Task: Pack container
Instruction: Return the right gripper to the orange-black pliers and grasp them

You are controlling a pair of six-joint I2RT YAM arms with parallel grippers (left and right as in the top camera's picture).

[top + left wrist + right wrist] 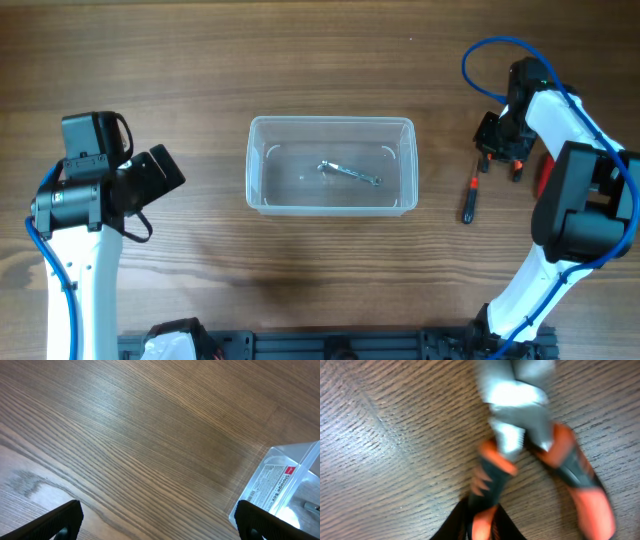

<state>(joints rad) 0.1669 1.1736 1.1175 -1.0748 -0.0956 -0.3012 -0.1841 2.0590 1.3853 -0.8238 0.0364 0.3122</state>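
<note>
The clear plastic container (330, 165) sits mid-table with a small metal wrench (348, 173) lying inside; its labelled corner also shows in the left wrist view (287, 487). My right gripper (500, 150) is at the far right, shut on one handle of the orange-and-black pliers (490, 480), whose metal jaws and second handle spread out over the wood. My left gripper (160, 520) is open and empty over bare table, left of the container.
A red-and-black screwdriver (470, 198) lies on the table just right of the container, below the pliers. Blue cables loop over the right arm. A dark rail runs along the table's front edge (330, 348).
</note>
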